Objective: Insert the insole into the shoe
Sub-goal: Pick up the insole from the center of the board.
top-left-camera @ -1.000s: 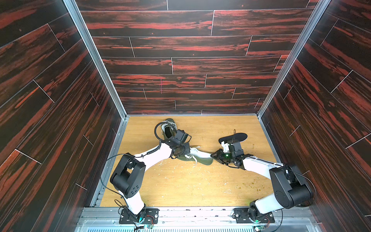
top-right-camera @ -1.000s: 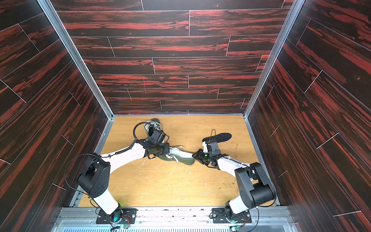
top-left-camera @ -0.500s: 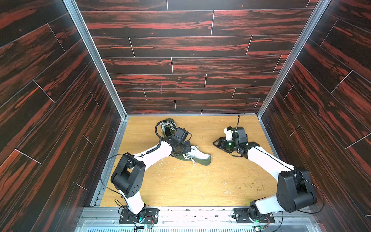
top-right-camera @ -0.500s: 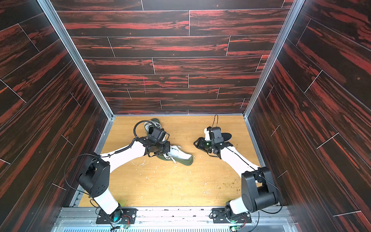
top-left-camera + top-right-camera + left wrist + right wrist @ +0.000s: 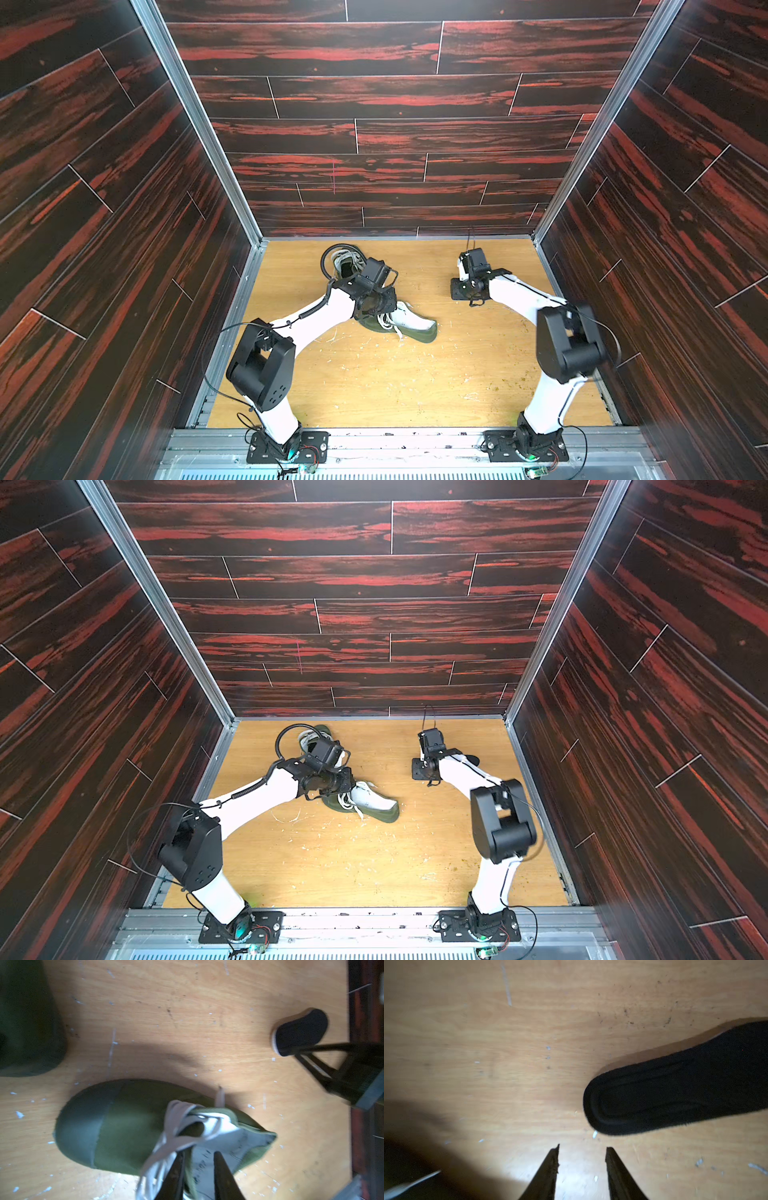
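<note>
Scuffed plywood floor [image 5: 374, 386], walled by dark red-streaked panels, carries the olive shoe [image 5: 411, 326] near its middle, white laces loose. At the shoe's opening the left gripper [image 5: 199, 1153] has its jaws slightly parted, astride the collar edge and white lining. Well apart from the shoe, toward the robot's right, the black insole [image 5: 675, 1084] lies flat on the wood. The right gripper [image 5: 582, 1147] hovers just beside its rounded end, jaws spread and empty. Behind the shoe, a second shoe [image 5: 345, 266] rests near the back wall.
</note>
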You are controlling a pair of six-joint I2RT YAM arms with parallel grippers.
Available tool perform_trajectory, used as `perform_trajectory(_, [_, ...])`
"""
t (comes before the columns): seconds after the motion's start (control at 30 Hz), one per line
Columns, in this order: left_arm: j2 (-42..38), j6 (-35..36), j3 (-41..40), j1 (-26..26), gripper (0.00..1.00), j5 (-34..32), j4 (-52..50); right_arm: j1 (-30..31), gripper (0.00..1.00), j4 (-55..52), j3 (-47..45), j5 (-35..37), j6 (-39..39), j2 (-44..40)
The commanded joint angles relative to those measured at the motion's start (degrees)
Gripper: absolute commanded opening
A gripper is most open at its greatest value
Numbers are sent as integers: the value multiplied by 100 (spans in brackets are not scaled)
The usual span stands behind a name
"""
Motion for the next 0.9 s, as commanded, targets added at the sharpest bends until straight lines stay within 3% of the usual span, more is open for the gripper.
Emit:
perform_trajectory(0.0, [-346,31,233,-53,29,357,-283,-7,41,-46,298,-17,-335,383])
perform_trajectory(0.2, [-598,262,523,-145,30,271,-724,-8,35,-56,485,-113,-324,894])
perform_trajectory(0.47, [-932,447,1000,-136,32,-341,-1147,36,0,295,-132,-80,-498,433])
perform_trajectory(0.6, [-706,560,1393,13,35,-356,-1387,228,0,492,-432,-222,-799,-215])
perform_trajectory(0.7, [-372,561,1680,185,39,23,-1608,576,0,584,-627,-225,-1169,-676])
perform_trajectory(0.87, [130,772,2081,360,48,420,-1826,1609,0,861,-996,70,-1936,-1281])
